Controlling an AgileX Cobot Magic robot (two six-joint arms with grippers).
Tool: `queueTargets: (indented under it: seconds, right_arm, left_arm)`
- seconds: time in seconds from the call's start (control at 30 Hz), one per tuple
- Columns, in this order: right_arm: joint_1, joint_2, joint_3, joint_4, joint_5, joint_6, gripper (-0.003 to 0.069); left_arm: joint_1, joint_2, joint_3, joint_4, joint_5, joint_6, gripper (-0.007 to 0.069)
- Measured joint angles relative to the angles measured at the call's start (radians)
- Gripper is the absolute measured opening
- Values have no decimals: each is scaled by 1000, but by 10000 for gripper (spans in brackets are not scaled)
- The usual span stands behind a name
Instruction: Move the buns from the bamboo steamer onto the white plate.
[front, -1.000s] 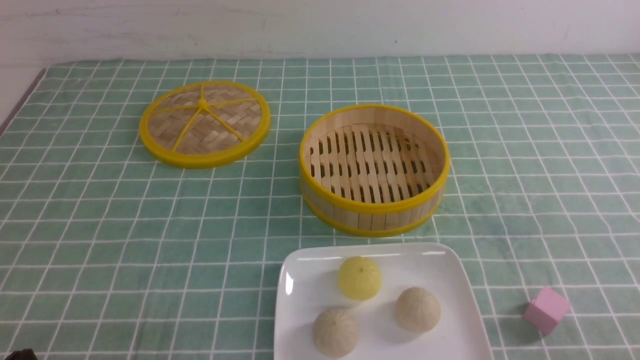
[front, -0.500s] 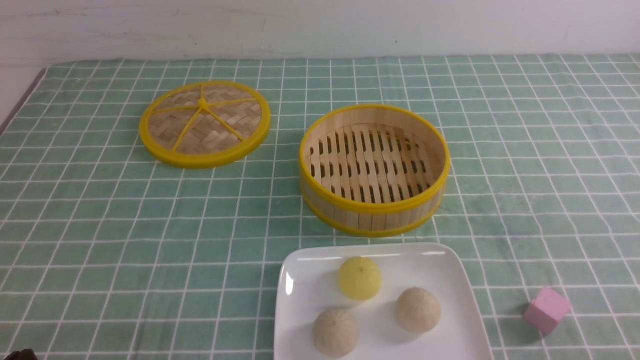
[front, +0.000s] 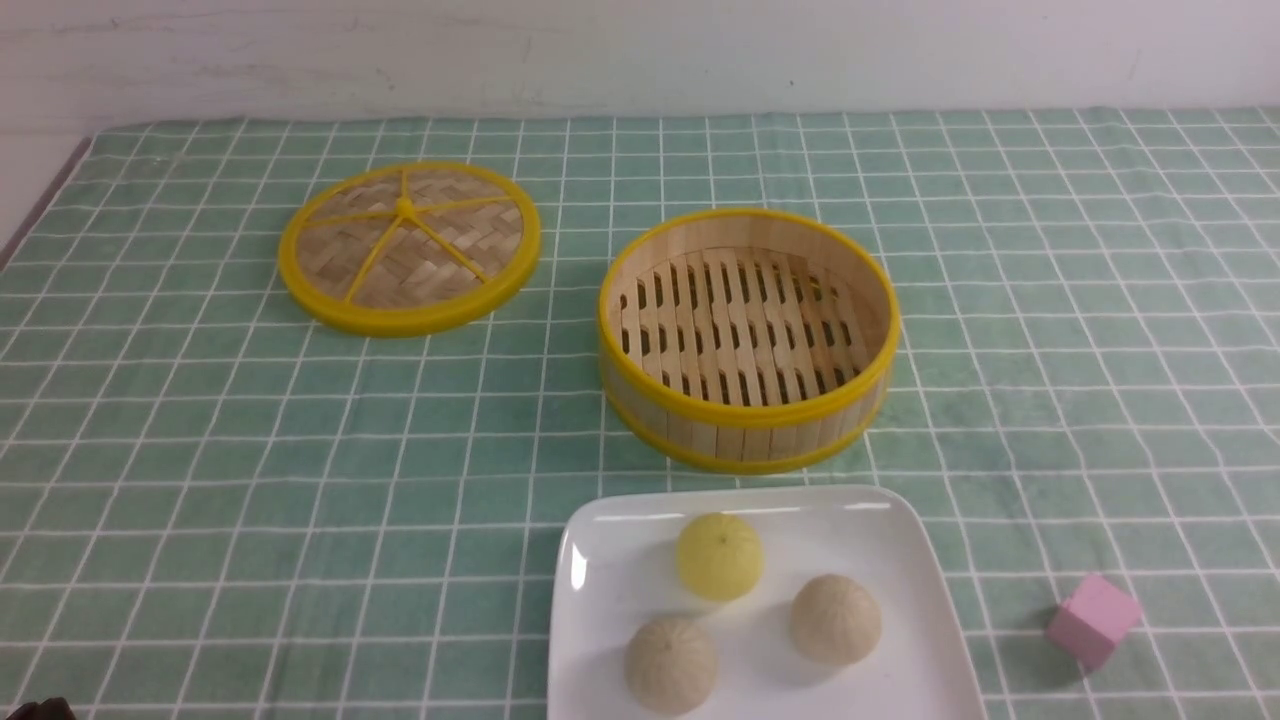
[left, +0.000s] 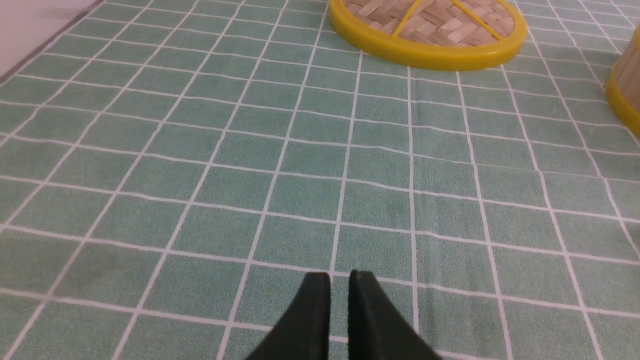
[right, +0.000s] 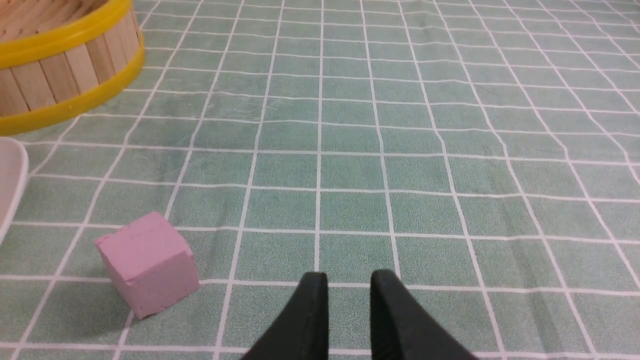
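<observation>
All three buns lie on the white plate (front: 620, 525) at the front of the table: the yellow one (front: 719, 556) farthest back, one pale beige bun (front: 671, 664) at the front left, the other (front: 835, 619) to the right. Behind the plate the bamboo steamer (front: 745, 428) stands with nothing on its slatted floor. My left gripper (left: 340, 281) hovers low over bare cloth, shut, nothing between its fingers. My right gripper (right: 348, 280) is partly open with a narrow gap, holding nothing, beside the pink cube (right: 147, 262). The plate's corner (right: 10, 185) shows in the right wrist view.
The woven yellow-rimmed lid (front: 409, 247) lies flat at the back left, also seen as the lid (left: 425, 30) ahead of the left gripper. The pink cube (front: 1093, 619) sits right of the plate. The steamer's wall (right: 60, 70) shows in the right wrist view. Green checked cloth covers the table.
</observation>
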Motion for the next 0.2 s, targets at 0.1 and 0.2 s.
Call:
queueTargets:
  seconds: [0.1, 0.2]
  right_arm:
    - [0, 0, 0, 0, 0, 0, 159]
    - [0, 0, 0, 0, 0, 0, 162]
  left_arm:
    - [0, 0, 0, 0, 0, 0, 91]
    - [0, 0, 0, 0, 0, 0, 94]
